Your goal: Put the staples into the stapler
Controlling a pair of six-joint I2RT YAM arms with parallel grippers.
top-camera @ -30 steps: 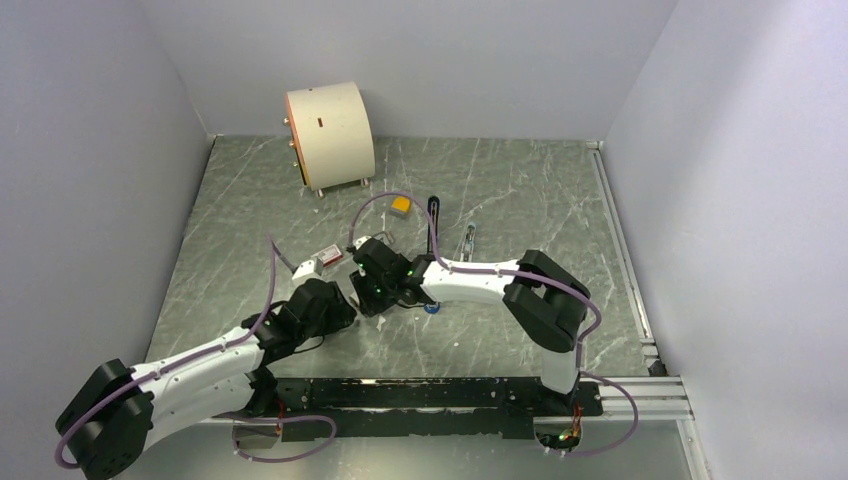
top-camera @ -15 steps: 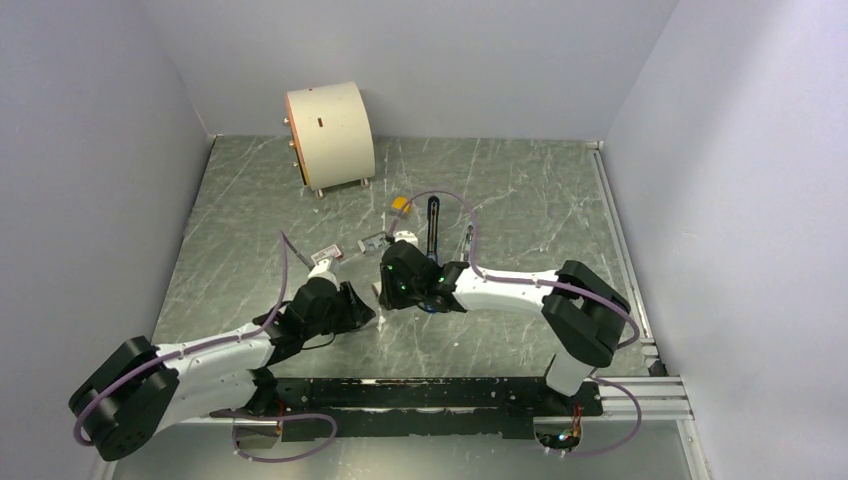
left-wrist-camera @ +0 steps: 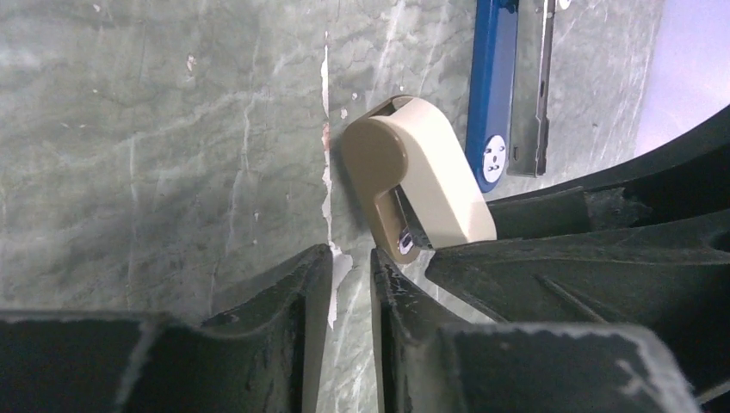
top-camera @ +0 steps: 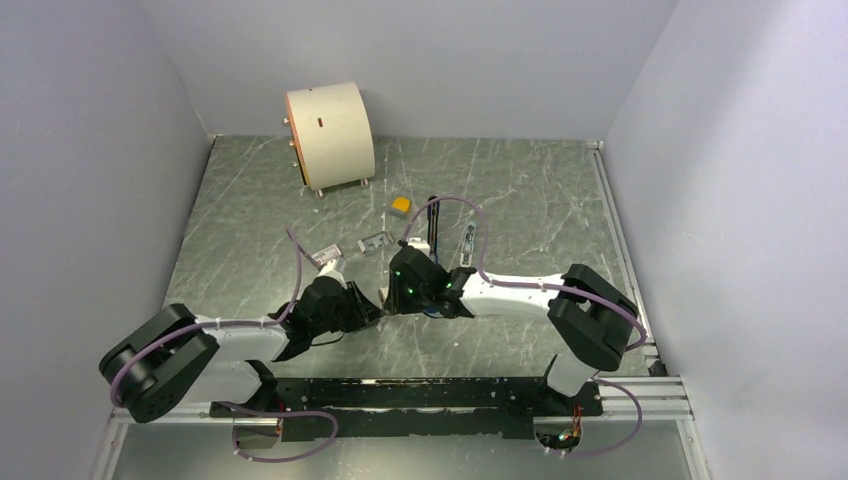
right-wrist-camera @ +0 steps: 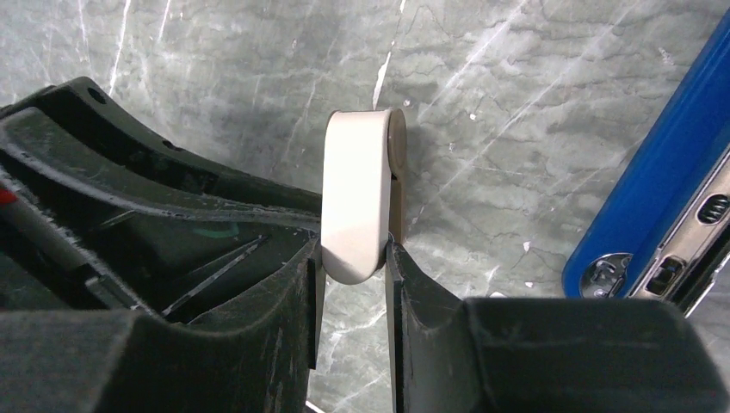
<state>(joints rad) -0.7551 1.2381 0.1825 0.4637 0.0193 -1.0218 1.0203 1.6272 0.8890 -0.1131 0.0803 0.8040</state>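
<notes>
Beige block point(right-wrist-camera: 357, 198) is pinched between the fingers of the right gripper point(right-wrist-camera: 353, 258). The left gripper point(left-wrist-camera: 351, 267) faces it close by, its jaws a narrow slit apart and holding nothing. The blue stapler point(left-wrist-camera: 491, 86) lies opened on the green marbled table point(left-wrist-camera: 172, 129), just beyond the block

Grey-green worktop point(top-camera: 250, 200) veined white; blue stapler point(left-wrist-camera: 491, 86) with a silvery rail; cream-beige block point(right-wrist-camera: 353, 206), its shaded side perhaps brown.
</notes>
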